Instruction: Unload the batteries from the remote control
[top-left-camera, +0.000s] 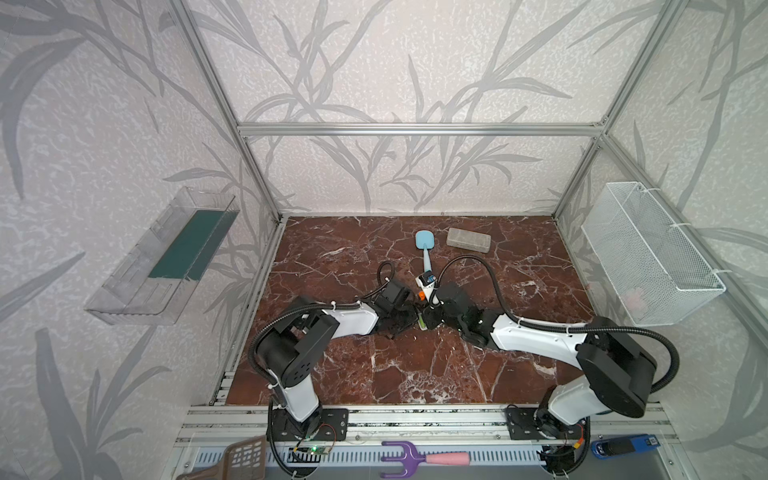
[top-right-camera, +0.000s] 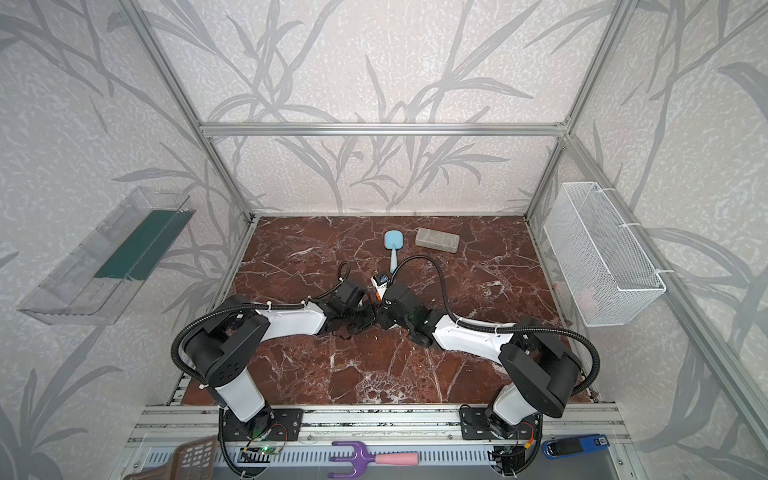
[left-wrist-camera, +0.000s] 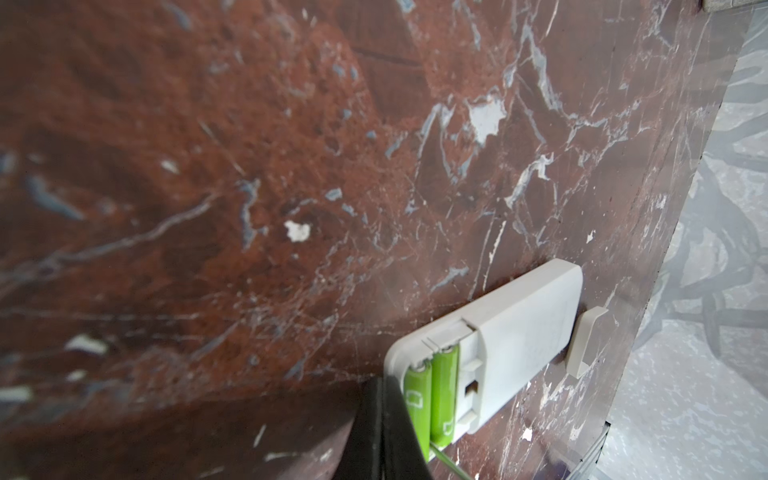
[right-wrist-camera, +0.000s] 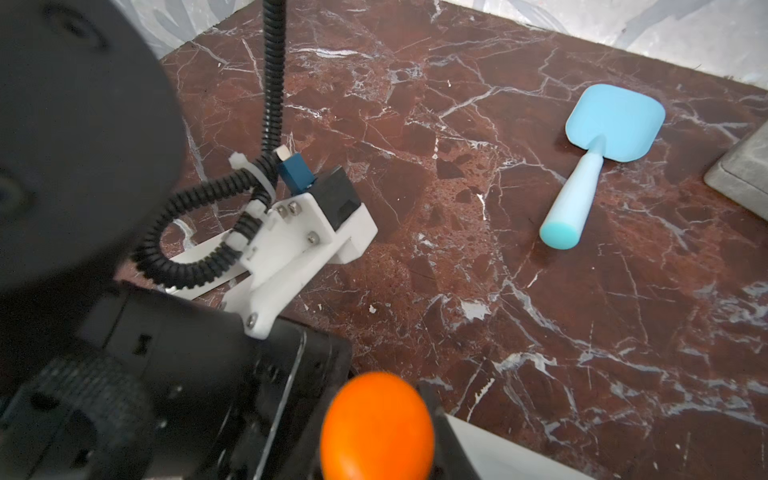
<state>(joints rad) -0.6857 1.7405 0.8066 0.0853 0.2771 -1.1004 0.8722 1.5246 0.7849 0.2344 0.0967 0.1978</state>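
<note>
Two folded arms (top-left-camera: 353, 322): left gripper (left-wrist-camera: 382, 401) at remote (left-wrist-camera: 519, 332), right gripper (top-left-camera: 430, 318) clasping screwdriver (right-wrist-camera: 376, 424).

Both top views are evenly bright under soft light from above. My arms throw only faint, blurred shadows on the marble tabletop (top-left-camera: 415, 374), and the aluminium frame (top-left-camera: 415, 129) bows slightly toward the edges. Through my left wrist camera the near tabletop smears into blur, while the batteries (left-wrist-camera: 432, 399) and the remote control (left-wrist-camera: 519, 332) stay fairly crisp. My left gripper (left-wrist-camera: 380, 399) is a dark, soft-edged wedge. Through my right wrist camera the screwdriver (right-wrist-camera: 377, 424) is an unfocused orange blob and a black arm housing (right-wrist-camera: 75, 124) is murky, but the spatula (right-wrist-camera: 602, 153) is sharp.
</note>
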